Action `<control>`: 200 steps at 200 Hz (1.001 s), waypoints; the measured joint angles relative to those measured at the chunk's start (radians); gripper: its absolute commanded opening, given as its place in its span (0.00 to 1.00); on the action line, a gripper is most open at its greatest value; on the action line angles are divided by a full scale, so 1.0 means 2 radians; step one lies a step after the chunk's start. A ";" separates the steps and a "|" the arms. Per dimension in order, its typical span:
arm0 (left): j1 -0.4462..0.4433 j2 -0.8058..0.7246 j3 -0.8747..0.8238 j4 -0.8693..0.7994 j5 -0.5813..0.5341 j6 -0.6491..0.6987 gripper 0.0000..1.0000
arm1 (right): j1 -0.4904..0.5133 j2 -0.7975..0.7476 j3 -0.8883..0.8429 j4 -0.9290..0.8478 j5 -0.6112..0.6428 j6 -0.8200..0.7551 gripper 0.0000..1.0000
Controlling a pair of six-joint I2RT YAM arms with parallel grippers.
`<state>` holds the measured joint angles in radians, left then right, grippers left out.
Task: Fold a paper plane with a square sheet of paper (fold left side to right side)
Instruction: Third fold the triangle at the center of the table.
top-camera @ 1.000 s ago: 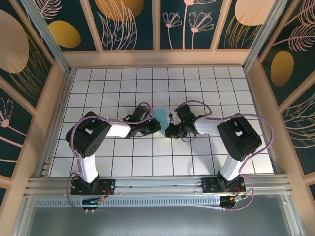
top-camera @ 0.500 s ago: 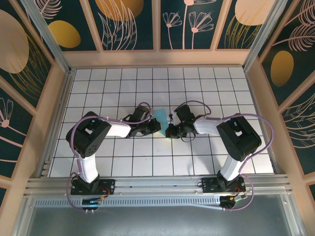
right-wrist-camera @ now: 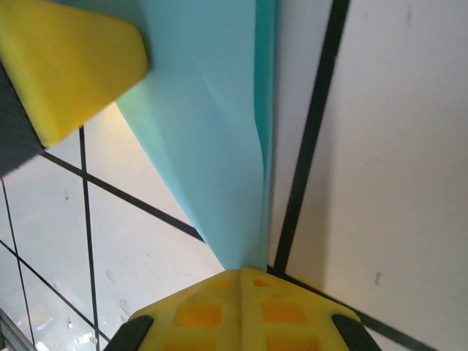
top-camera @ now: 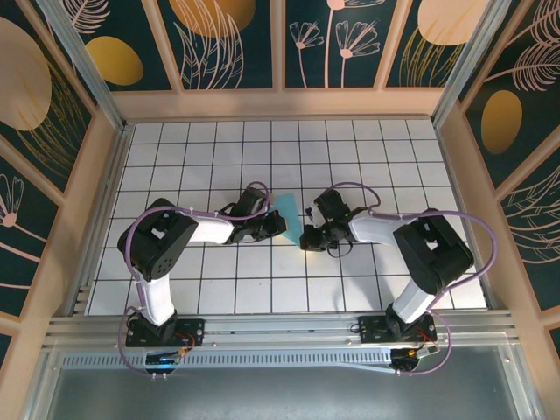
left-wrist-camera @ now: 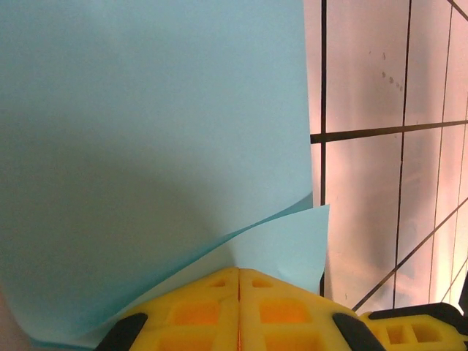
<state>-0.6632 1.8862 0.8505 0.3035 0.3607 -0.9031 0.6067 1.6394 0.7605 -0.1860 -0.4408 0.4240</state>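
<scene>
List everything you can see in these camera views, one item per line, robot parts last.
sheet of paper: one, turquoise-blue, partly folded over, middle of the table between the two grippers
table: one, white tiles with black grid lines, under the arms
wall panels: several, dark teal with gold and pink plant prints, around the table
left gripper: one, yellow pads, shut on the sheet of paper
right gripper: one, yellow pads, shut on the sheet of paper
arms: two, black and white with purple cables, left arm and right arm bolted at the near edge
</scene>
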 measured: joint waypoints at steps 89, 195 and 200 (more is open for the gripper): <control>0.000 0.000 0.003 -0.006 -0.001 0.000 0.07 | -0.023 -0.075 -0.001 0.002 -0.025 -0.002 0.00; 0.000 0.000 0.003 -0.006 -0.001 0.000 0.07 | -0.003 0.027 0.004 0.076 -0.017 0.048 0.00; 0.000 0.000 0.003 -0.006 -0.001 0.000 0.07 | -0.003 0.028 0.004 0.075 -0.015 0.049 0.00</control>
<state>-0.6640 1.8858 0.8570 0.2916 0.3588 -0.9031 0.6006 1.6955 0.7677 -0.0353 -0.4709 0.5220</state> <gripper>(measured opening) 0.068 0.049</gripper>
